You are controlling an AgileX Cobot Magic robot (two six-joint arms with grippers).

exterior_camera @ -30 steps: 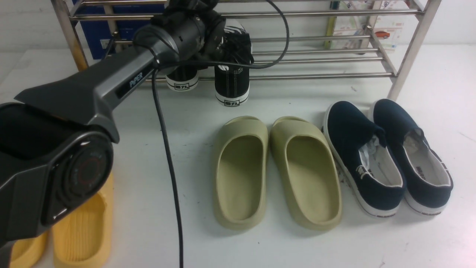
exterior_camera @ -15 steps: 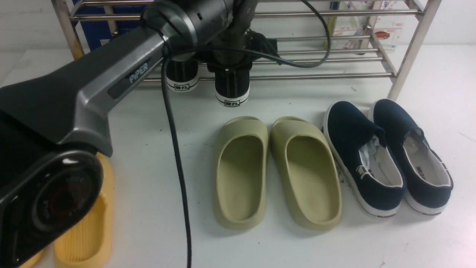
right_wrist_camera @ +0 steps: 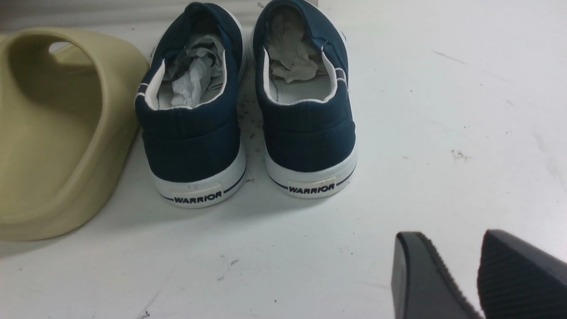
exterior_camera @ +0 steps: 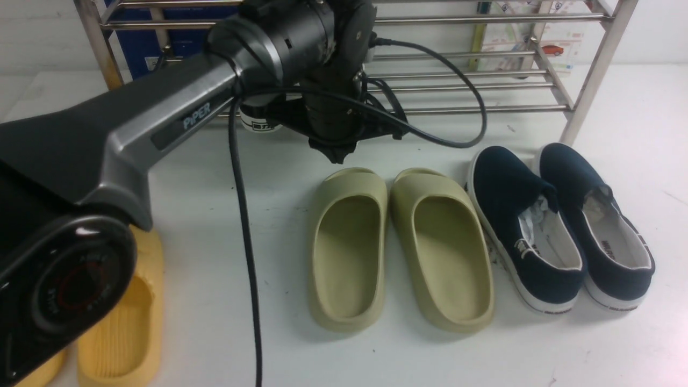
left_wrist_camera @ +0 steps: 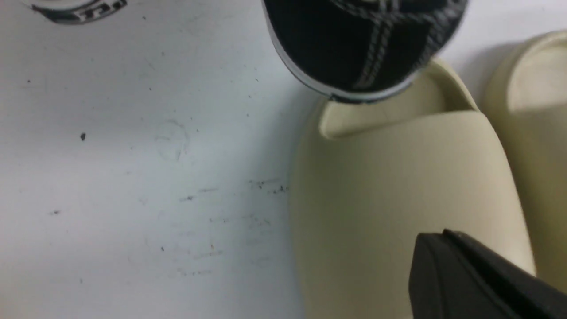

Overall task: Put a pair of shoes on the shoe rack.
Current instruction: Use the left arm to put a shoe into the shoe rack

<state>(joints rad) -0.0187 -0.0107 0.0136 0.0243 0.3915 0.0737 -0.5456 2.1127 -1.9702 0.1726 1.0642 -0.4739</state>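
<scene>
We see the left arm (exterior_camera: 161,123) stretch from the lower left of the front view to the upper centre. There the left gripper (exterior_camera: 336,155) points down toward the white table (exterior_camera: 188,279), its jaws pressed together with nothing between them. In the left wrist view one black finger (left_wrist_camera: 474,279) shows at the lower right.

The wide silvery steel-rod shoe rack (exterior_camera: 516,109) spans the top of the front view. The first black canvas sneaker (exterior_camera: 259,121) shows only its white-soled heel at the rack's lowest front rod, just left of the gripper. The second black canvas sneaker (left_wrist_camera: 359,48) is hidden behind the wrist in that view. In the left wrist view its stitched heel sits at the top centre, overlapping the toe end of an olive-green foam slipper (left_wrist_camera: 398,186); we cannot tell whether they touch.

The navy slip-on shoes (right_wrist_camera: 248,124) stand side by side. At the lower right of the right wrist view, the right gripper (right_wrist_camera: 458,248) hangs with its fingers slightly spread and empty.
</scene>
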